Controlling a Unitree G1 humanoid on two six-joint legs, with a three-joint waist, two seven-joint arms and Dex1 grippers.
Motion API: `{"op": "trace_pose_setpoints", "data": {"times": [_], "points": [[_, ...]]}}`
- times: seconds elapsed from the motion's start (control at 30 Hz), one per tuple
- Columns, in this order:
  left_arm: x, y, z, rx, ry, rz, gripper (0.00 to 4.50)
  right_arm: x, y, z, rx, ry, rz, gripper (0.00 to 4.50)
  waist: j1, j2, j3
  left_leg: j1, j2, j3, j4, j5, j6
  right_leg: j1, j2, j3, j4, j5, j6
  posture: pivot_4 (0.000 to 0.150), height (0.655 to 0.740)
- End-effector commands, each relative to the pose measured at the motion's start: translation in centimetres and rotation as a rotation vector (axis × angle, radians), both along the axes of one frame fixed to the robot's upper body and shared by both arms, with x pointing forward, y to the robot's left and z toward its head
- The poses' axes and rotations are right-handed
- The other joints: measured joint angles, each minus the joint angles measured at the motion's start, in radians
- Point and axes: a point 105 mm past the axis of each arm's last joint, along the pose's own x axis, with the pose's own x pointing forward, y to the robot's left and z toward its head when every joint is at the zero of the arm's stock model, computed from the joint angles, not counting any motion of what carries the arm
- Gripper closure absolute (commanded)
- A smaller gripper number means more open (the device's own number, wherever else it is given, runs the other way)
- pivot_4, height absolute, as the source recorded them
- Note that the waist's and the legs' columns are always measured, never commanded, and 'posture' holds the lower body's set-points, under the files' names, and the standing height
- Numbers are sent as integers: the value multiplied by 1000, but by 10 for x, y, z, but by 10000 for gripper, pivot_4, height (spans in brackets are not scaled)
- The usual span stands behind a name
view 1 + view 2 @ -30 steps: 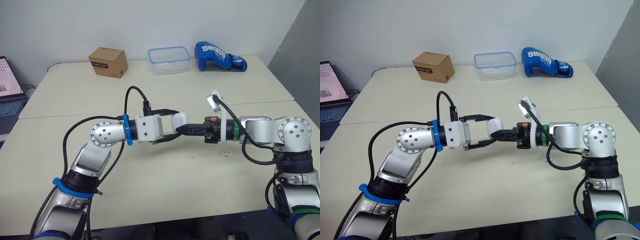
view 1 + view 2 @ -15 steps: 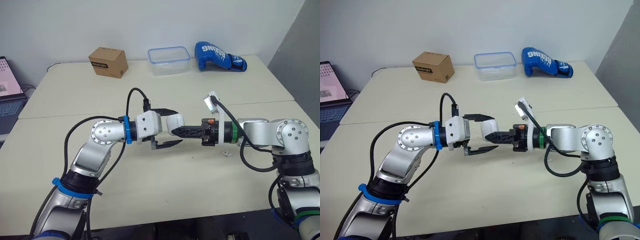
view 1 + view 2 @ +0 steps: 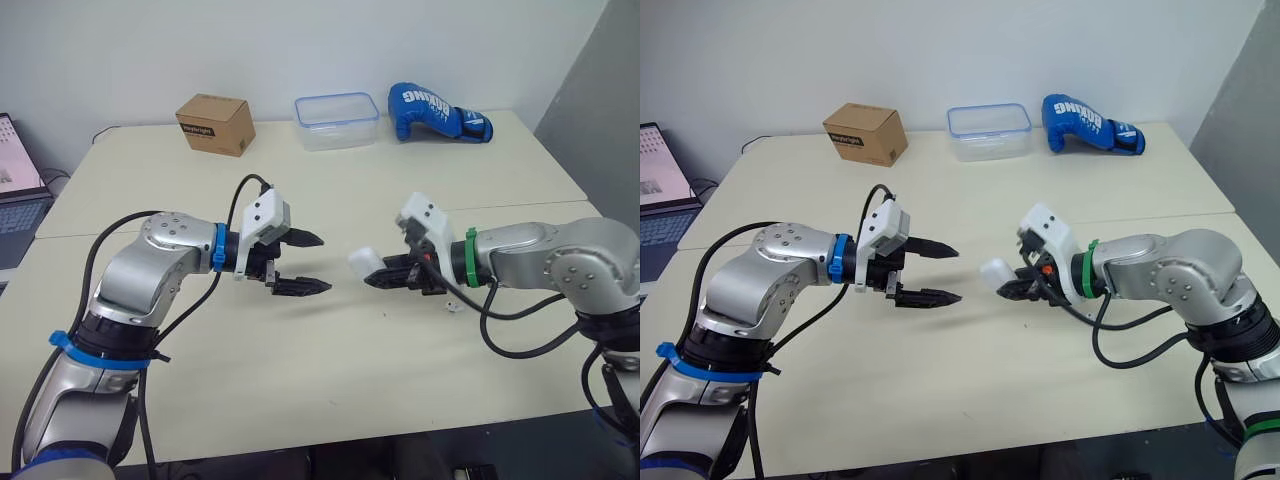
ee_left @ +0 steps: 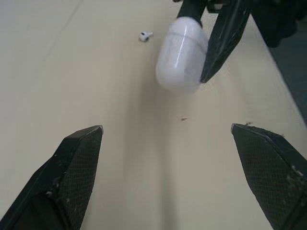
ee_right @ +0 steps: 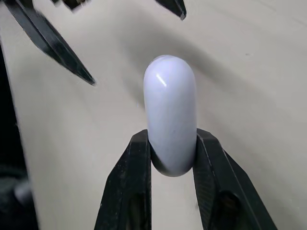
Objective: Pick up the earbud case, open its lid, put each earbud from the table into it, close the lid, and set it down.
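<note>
Earbud case: glossy smooth white plastic. Table: matt beige.

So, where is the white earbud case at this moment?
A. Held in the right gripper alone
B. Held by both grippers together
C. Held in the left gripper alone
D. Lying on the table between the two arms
A: the earbud case sits clamped between the two fingers of the right gripper, above the table, while the left gripper is open and apart from it.
</note>
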Motion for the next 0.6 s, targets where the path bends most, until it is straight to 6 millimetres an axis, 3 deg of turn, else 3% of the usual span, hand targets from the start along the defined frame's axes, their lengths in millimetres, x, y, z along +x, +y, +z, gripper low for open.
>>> {"op": "trace_pose_setpoints", "data": {"times": [0.03,0.5,0.6], "points": [[0,-5,-2,33,22,-28,331,-2,7,7,-41,-101,98,37444,0,0,0,0,0,0,0,0,0,0,0,0,0,0,0,1500,7307],[6,-27,-11,99,47,-90,331,-8,21,-3,-130,-110,212,37444,3,0,0,-1,0,0,0,0,0,0,0,0,0,0,0,1500,7307],[7,-29,-10,101,70,-85,6514,-6,23,-5,-151,-114,217,37444,3,0,0,-1,0,0,0,0,0,0,0,0,0,0,0,1500,7307]]}}
